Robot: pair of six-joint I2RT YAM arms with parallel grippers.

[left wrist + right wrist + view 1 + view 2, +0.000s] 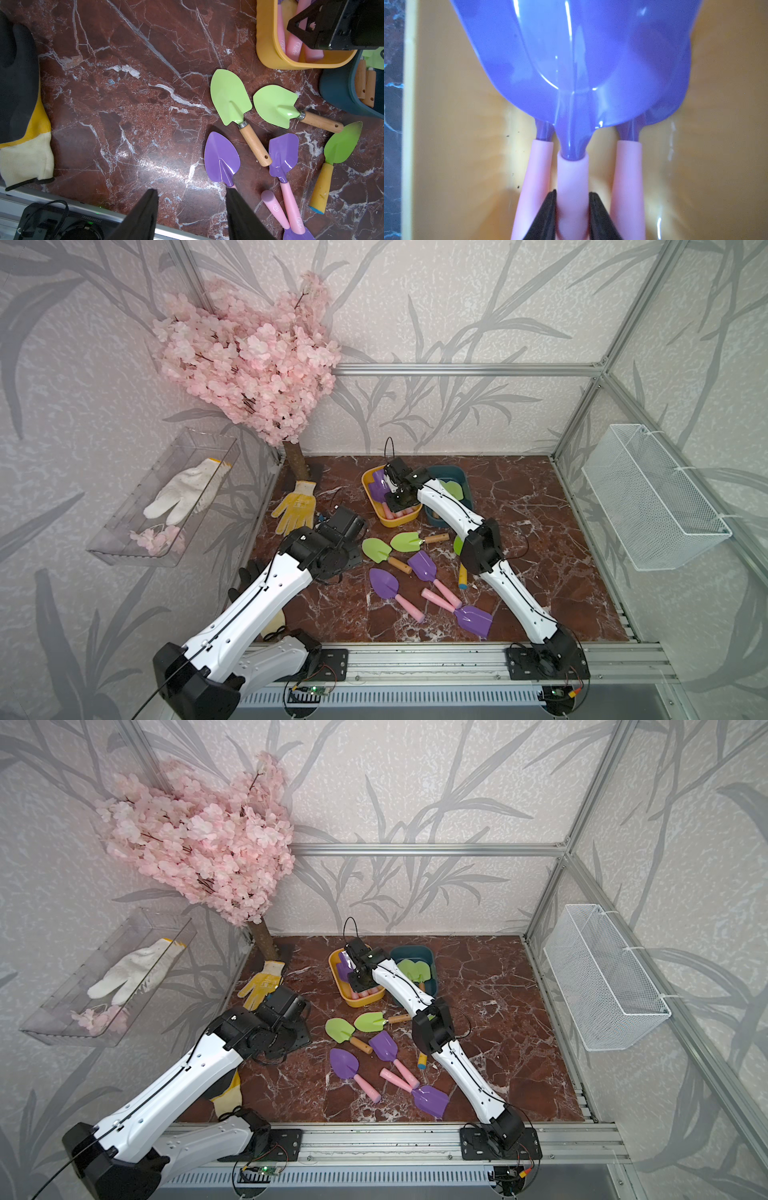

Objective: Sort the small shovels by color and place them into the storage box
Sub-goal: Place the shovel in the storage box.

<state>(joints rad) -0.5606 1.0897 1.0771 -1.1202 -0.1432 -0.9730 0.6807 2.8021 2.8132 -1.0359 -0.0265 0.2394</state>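
Start from the desk (540, 531), which carries all the work; six small shovels lie loose on it near its middle. The right arm (449, 506) reaches into the yellow tub (395, 522), and its jaws are clenched on the pink handle of a purple shovel (572, 176) that lies over two more purple shovels inside. The left arm (257, 593) hangs over bare desk with its jaws released and nothing between them, near the loose pile. The teal tub (468, 489), just beside the yellow one, holds at least two light green shovels (453, 489). Judge the sort roughly half done. Left on the desk are three purple shovels (384, 583) (422, 565) (473, 620), two light green shovels with wooden handles (376, 551) (406, 540), and one pointed green shovel with a yellow handle (340, 143), partly hidden under the right arm in both top views. The pink handles bear a small pale mark; you cannot read it.
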